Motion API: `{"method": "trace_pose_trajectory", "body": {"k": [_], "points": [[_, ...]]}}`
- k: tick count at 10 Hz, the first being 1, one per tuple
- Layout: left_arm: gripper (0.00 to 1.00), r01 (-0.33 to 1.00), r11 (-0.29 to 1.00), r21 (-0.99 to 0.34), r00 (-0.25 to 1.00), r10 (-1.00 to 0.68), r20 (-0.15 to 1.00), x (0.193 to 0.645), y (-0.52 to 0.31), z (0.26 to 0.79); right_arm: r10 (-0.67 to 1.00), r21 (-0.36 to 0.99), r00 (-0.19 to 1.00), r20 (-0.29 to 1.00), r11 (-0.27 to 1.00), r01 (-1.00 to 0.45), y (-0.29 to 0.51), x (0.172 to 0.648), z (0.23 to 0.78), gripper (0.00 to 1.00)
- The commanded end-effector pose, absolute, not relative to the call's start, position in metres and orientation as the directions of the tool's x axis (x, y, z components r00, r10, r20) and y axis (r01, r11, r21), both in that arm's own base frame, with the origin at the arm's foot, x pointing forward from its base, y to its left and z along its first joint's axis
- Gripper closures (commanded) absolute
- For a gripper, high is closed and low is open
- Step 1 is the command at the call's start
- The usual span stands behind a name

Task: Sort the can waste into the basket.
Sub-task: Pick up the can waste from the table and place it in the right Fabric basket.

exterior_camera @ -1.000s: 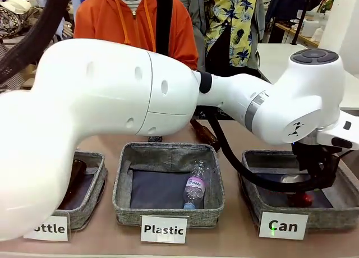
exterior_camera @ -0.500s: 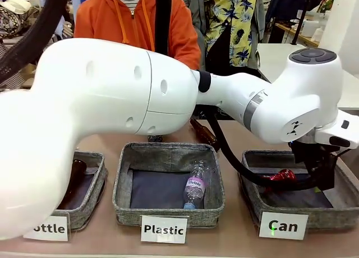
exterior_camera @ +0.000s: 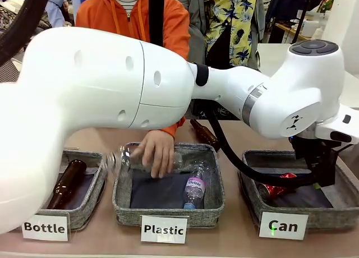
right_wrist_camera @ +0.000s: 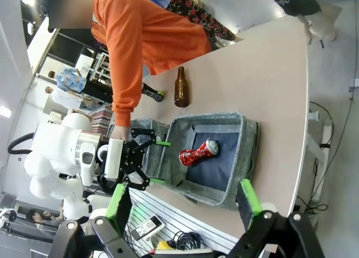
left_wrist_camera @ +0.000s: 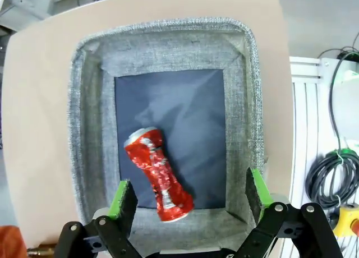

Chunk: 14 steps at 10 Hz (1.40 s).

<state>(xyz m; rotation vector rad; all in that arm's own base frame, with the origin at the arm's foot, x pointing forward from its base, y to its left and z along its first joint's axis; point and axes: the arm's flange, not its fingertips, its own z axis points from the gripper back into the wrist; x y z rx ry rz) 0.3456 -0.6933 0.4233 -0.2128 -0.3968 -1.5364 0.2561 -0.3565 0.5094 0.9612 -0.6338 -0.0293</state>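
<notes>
L wrist view: L gripper (left_wrist_camera: 189, 192) wide open, green pads apart, nothing between them. Straight below it is the Can basket (left_wrist_camera: 78, 129): rect., coarse grey woven fabric, rounded corners, flat dark lining. The red can (left_wrist_camera: 159, 175) lies on the lining under the gripper, nearer the picture-left pad and clear of both. Can is crushed at the waist, shiny creased metal, silver top end pointing away from the gripper. Tan desk (left_wrist_camera: 39, 101) all round the basket.

Front view adds:
- White "Can" label (exterior_camera: 283, 225) stands in front of that basket's near wall.
- L arm crosses from the left. Its gripper hangs just over the basket, w/ the can lower and off to one side.
- Next basket out from the gripper is the Plastic basket (exterior_camera: 168, 210), same grey fabric. A clear plastic bottle (exterior_camera: 194, 186) lies in it.
- Person's hand (exterior_camera: 155, 154) over it holds a second clear bottle (exterior_camera: 119, 157), blurred.
- Farthest from the gripper is the Bottle basket (exterior_camera: 90, 204), w/ a brown glass bottle (exterior_camera: 64, 182) lying inside.

R wrist view adds:
- R gripper (right_wrist_camera: 182, 197) open, empty, well apart from the Can basket and facing it side-on.
- Beyond the basket, a brown bottle (right_wrist_camera: 180, 87) lying on its side on the desk.
- Orange sleeve (right_wrist_camera: 129, 61) reaches down near the L gripper.
</notes>
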Motion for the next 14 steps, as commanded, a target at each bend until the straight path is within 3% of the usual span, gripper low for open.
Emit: {"method": "trace_pose_trajectory", "body": {"k": [1, 3, 7, 12, 13, 14], "points": [[0.0, 0.988, 0.034, 0.15, -0.016, -0.948, 0.319, 0.348, -0.68, 0.424, -0.209, 0.77, 0.84, 0.5, 0.552, -0.321, -0.351, 0.259, 0.512, 0.0], [0.0, 0.987, 0.059, 0.148, 0.015, -0.959, 0.283, 0.355, -0.662, 0.432, -0.133, 0.749, 0.866, 0.481, 0.576, -0.327, -0.324, 0.278, 0.513, 0.0], [0.0, 0.991, 0.064, 0.113, 0.025, -0.948, 0.318, 0.363, -0.639, 0.443, -0.099, 0.71, 0.879, 0.467, 0.634, -0.306, -0.318, 0.28, 0.516, 0.0], [0.0, 0.979, -0.039, -0.199, 0.024, -0.953, 0.303, 0.322, -0.51, 0.52, 0.053, 0.667, 0.901, 0.431, 0.654, -0.357, -0.259, 0.307, 0.514, 0.0], [0.0, 0.969, -0.028, -0.245, 0.056, -0.943, 0.328, 0.315, -0.47, 0.535, 0.113, 0.652, 0.904, 0.411, 0.657, -0.378, -0.236, 0.317, 0.511, 0.0], [0.0, 0.963, 0.059, -0.264, 0.168, -0.896, 0.412, 0.314, -0.426, 0.549, 0.162, 0.628, 0.908, 0.387, 0.675, -0.388, -0.208, 0.327, 0.508, 0.0]]}}
